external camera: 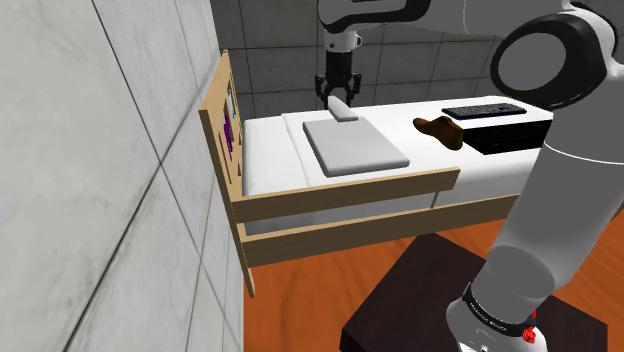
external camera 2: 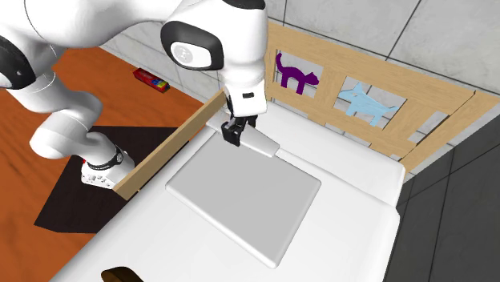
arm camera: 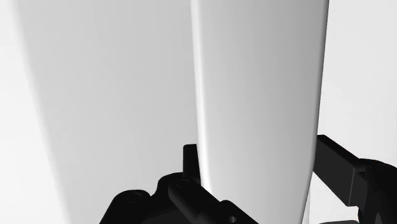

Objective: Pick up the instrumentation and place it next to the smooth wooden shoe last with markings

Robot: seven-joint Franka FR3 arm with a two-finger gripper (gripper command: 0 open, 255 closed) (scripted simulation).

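Our gripper (external camera: 336, 93) clenches the white instrument (external camera: 343, 110) near its middle, well apart from the brown shoe last (external camera: 440, 131), and we fear its overhanging body could pivot loose in transit.

No text is legible; white marks on the arm's dark band (external camera: 495, 317) are unreadable.

Child's bedroom: bed (external camera: 270, 160), animal-cutout headboard (external camera 2: 328, 78).
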